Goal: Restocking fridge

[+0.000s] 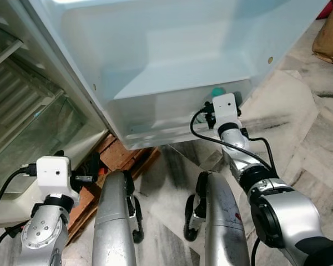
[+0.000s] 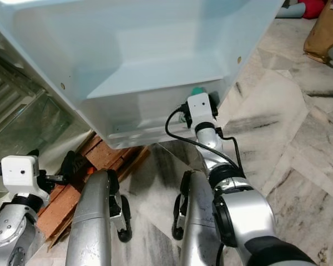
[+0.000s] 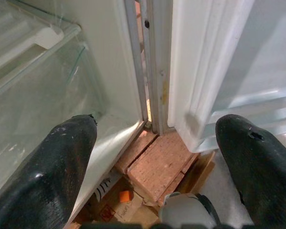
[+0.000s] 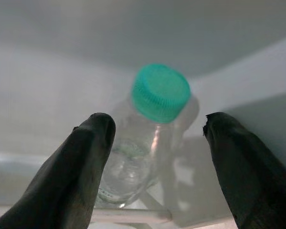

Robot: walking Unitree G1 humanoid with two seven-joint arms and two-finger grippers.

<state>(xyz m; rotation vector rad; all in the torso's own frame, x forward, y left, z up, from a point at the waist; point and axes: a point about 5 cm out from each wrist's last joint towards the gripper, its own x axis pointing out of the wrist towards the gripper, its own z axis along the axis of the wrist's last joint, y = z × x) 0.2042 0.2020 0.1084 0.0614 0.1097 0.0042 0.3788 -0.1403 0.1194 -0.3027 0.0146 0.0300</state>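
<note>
The open white fridge door (image 1: 172,61) stands over the marble floor (image 1: 305,127), with a deep moulded shelf at its foot. Beside it is the fridge body, with glass shelves (image 3: 33,95), and it rests on reddish-brown bricks (image 3: 157,164) near the hinge.

The right hand (image 4: 157,157) reaches up into that door shelf. Its two black fingers (image 4: 81,167) are spread wide and grip nothing. Between and just beyond them stands a clear plastic bottle with a green screw cap (image 4: 148,133), seated in the shelf and leaning slightly; I cannot tell whether a finger touches it.

The left hand (image 3: 152,162) hangs low by the bricks, fingers apart and empty.

The main risk, I judge, is the bottle tipping. A finger that brushes the cap or shoulder while pulling out could knock it over the shelf rail and onto the floor. A push on the door could also swing it and shake the bottle loose.
</note>
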